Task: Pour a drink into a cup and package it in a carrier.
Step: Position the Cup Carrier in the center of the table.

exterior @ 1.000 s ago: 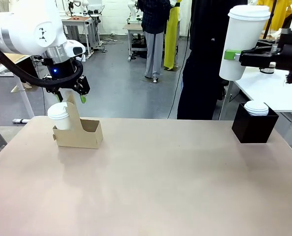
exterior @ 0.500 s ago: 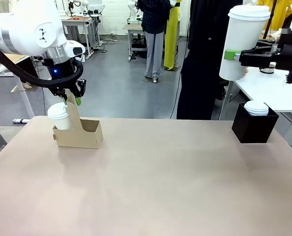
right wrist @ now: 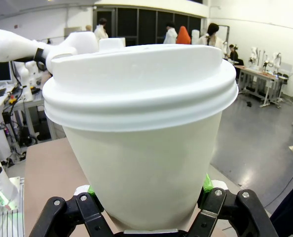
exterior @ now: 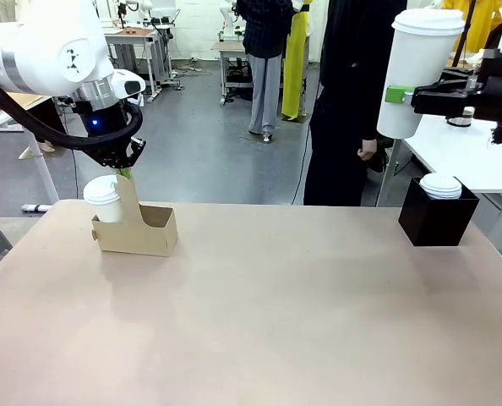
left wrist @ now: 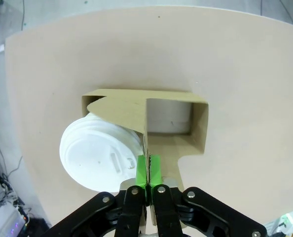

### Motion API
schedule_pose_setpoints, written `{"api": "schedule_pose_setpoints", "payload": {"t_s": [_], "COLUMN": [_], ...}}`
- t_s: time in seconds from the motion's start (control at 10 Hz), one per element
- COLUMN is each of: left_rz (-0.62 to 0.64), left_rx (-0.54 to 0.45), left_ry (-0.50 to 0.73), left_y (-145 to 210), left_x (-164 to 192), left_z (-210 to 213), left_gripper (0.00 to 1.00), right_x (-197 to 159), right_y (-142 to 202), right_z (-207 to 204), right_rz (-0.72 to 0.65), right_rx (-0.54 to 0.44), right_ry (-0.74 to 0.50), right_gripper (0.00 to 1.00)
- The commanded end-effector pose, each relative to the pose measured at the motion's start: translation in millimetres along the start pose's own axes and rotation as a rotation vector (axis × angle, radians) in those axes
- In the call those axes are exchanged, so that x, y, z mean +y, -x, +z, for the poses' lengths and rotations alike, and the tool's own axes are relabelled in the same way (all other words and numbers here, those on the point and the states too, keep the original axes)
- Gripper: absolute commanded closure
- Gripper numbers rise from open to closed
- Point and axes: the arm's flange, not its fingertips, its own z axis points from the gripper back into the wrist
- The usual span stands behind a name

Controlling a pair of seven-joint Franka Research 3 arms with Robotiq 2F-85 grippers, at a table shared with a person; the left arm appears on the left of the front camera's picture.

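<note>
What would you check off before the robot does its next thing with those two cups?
1. Left gripper shut on the carrier handle: ok.
2. First cup seated in its slot, lid on: ok.
3. Other slot free: ok, judging by the front view.
4. Right gripper shut on the second cup, upright and lidded: ok.
5. How full either cup is: cannot tell.
6. Person's hand away from the carrier: ok.

Left hand [left wrist: 148, 170], open 1 s ago, now tight on carrier [left wrist: 119, 106] handle.
</note>
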Motion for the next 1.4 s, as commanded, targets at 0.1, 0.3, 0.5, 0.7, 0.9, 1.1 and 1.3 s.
{"api": "schedule_pose_setpoints", "payload": {"t_s": [0.1, 0.3, 0.5, 0.7, 0.9, 1.1, 1.3], "left_rz": [0.000, 0.013, 0.048, 0.075, 0.094, 0.079, 0.057], "left_rx": [0.000, 0.003, 0.002, -0.053, -0.053, -0.042, -0.044], "left_ry": [0.000, -0.002, 0.070, 0.073, 0.086, 0.088, 0.076], "left_y": [0, 0, 7, 27, 49, 75, 101], "left_x": [0, 0, -11, -42, -89, -144, -189], "left_z": [0, 0, 33, 73, 99, 104, 100], "left_gripper": [1.00, 0.98, 0.98, 0.98, 0.98, 0.98, 0.98], "right_x": [0, 0, 0, 0, 0, 0, 0], "right_y": [-2, -2, -2, -2, -2, -2, -2], "right_z": [-1, -1, -1, -1, -1, -1, -1], "right_rz": [0.002, 0.002, 0.002, 0.002, 0.002, 0.002, 0.002], "right_rx": [-0.012, -0.012, -0.012, -0.012, -0.012, -0.012, -0.012], "right_ry": [-0.003, -0.003, -0.003, -0.003, -0.003, -0.003, -0.003], "right_gripper": [0.20, 0.20, 0.20, 0.20, 0.20, 0.20, 0.20]}}
